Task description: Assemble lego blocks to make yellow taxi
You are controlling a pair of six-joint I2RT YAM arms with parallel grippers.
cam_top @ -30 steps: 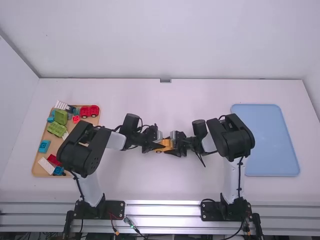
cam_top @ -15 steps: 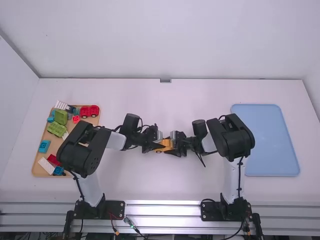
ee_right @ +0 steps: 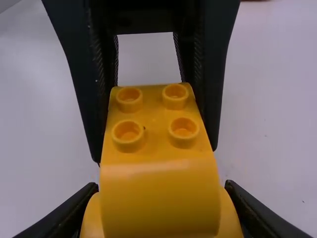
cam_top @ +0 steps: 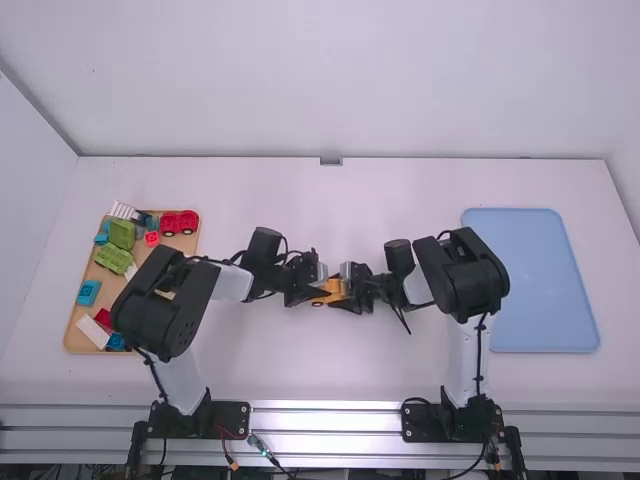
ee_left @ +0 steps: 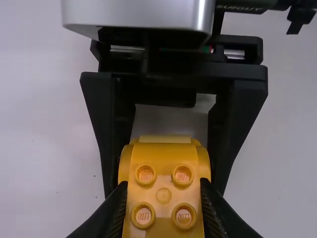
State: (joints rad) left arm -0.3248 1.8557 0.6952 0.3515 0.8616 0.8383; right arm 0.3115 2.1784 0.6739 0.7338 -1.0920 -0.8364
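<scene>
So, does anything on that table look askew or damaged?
One thing: the white ridged piece sits at a slant, apparently poking past the far-left corner of the tan tray. The yellow lego in both arms' jaws looks undamaged.

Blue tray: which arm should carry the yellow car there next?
The right arm, I think: its claw grips the yellow car, and it stands nearer the blue tray. The left arm stands farther away.
</scene>
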